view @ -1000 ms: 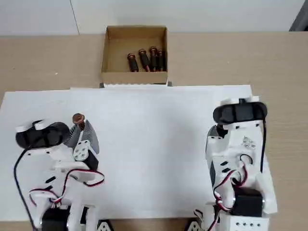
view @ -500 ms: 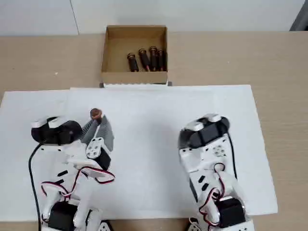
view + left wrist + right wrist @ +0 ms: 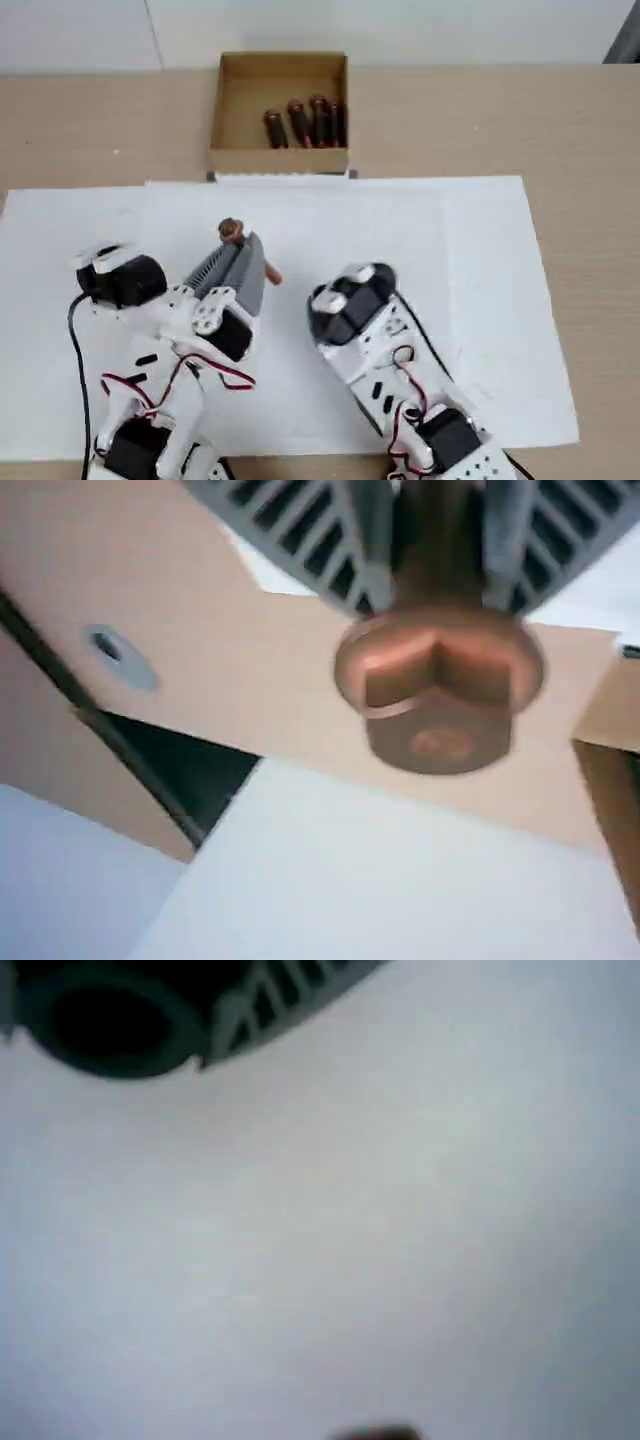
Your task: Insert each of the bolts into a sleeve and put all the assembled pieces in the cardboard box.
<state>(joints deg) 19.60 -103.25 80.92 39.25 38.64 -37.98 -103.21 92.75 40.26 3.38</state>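
**A:** Bolt (image 3: pixel 231 231) location, please?

**B:** It is clamped between the ribbed grey fingers (image 3: pixel 300 530) of the left gripper (image 3: pixel 238 243). Its copper head pokes out past the tips, and the shank's end shows at the other side. It hangs over the white sheet (image 3: pixel 450 250), short of the cardboard box (image 3: pixel 280 160).

**A:** Anything between it and the box?

**B:** Bare sheet, then the box's near wall. Four assembled pieces (image 3: pixel 305 122) lie side by side toward the right of the box. The right arm (image 3: pixel 350 300) stands just beside the left gripper, tilted toward it.

**A:** And the right gripper (image 3: pixel 150 1015)?

**B:** Open or closed, I cannot tell. A dark ring (image 3: pixel 95 1020) sits at it above the sheet, but I cannot make out what it is.
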